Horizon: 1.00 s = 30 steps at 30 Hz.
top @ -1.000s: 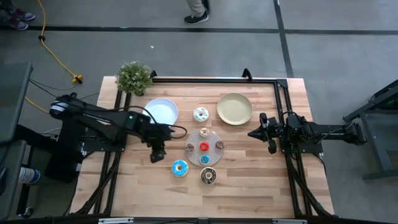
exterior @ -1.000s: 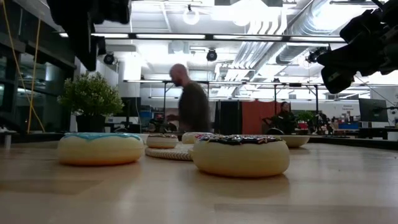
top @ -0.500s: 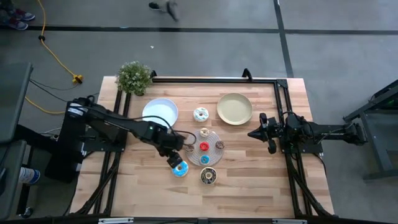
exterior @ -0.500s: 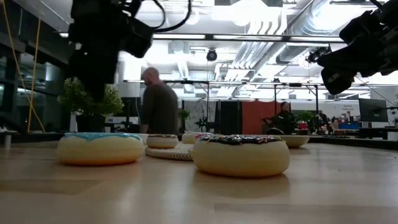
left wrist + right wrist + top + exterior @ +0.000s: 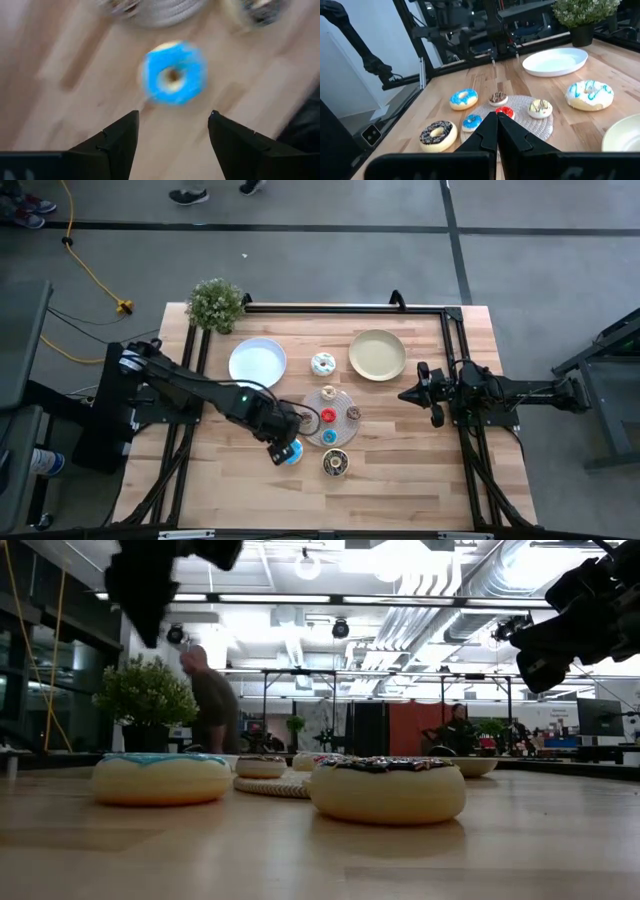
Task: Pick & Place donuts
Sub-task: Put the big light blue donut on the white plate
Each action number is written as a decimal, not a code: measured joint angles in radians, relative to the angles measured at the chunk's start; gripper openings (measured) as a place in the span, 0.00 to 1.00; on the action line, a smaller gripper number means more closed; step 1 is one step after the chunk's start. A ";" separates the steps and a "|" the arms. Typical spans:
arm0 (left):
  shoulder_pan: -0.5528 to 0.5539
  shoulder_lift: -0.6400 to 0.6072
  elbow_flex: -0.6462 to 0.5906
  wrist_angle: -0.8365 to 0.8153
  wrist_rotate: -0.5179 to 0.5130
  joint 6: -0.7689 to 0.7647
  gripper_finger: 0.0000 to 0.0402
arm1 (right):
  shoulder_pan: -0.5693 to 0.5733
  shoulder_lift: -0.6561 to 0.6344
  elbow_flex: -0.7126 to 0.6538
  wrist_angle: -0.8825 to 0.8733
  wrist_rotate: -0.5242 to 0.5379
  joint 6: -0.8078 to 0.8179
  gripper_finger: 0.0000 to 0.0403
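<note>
My left pincer hangs above the blue-iced donut, fingers spread wide and holding nothing. The donut lies flat on the table, just beside the spiral mat. I judge it light, fairly stiff, and smooth on the icing. Best hold: fingers across the full ring, pressing on its outer sides. My right pincer waits clenched near the table's right edge.

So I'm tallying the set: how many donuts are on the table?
8. Five minis sit on the mat: red, blue, two brown, cream. White-iced near the plates, blue-iced under the left gripper, dark brown beside it.
</note>
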 joint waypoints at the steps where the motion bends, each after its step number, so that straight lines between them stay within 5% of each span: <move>1: -0.009 0.000 0.001 -0.014 -0.012 -0.002 0.57 | 0.000 0.000 0.000 0.001 0.000 0.000 0.00; 12: -0.082 0.111 0.005 -0.004 -0.012 -0.056 0.57 | 0.000 0.001 0.000 0.004 0.000 0.000 0.00; 30: -0.003 0.233 0.005 0.109 -0.033 -0.100 0.57 | 0.000 0.005 0.000 0.005 0.000 0.000 0.00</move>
